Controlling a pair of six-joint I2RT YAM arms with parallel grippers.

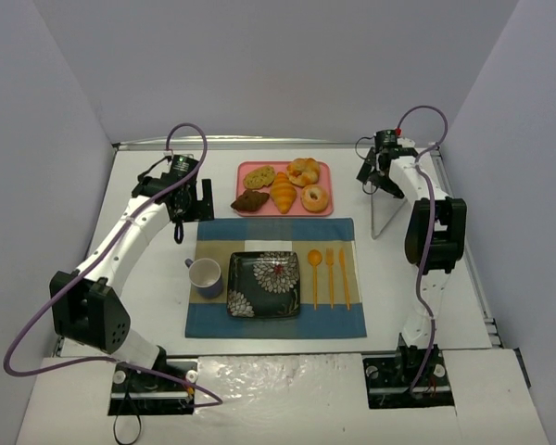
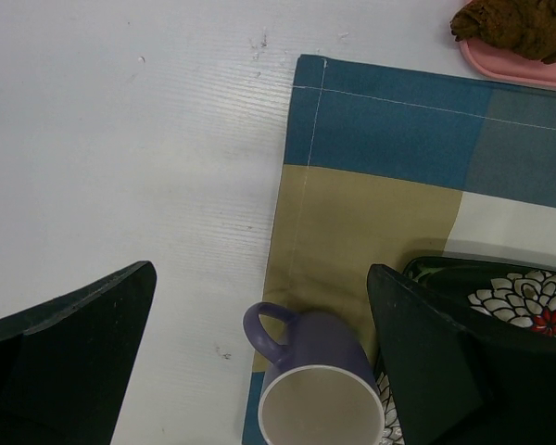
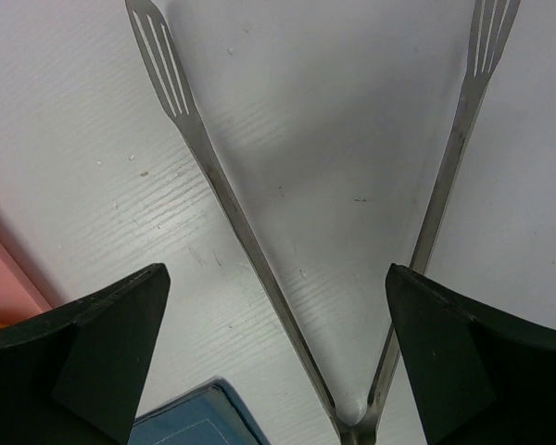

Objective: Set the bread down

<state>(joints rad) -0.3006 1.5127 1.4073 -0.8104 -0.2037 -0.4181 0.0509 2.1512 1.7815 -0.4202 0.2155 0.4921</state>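
White table (image 1: 148, 297) between pale grey walls (image 1: 287, 65)

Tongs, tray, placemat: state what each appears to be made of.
Tongs: likely stainless steel; grey, brushed sheen, thin slotted tips.
Tray: probably plastic; smooth uniform pink, rounded raised rim.
Placemat: woven cloth; visible weave and a stitched hem in the left wrist view.

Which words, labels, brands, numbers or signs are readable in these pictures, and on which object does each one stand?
No readable text anywhere.
The plate carries only a flower pattern; the mug, tray and tongs are plain.
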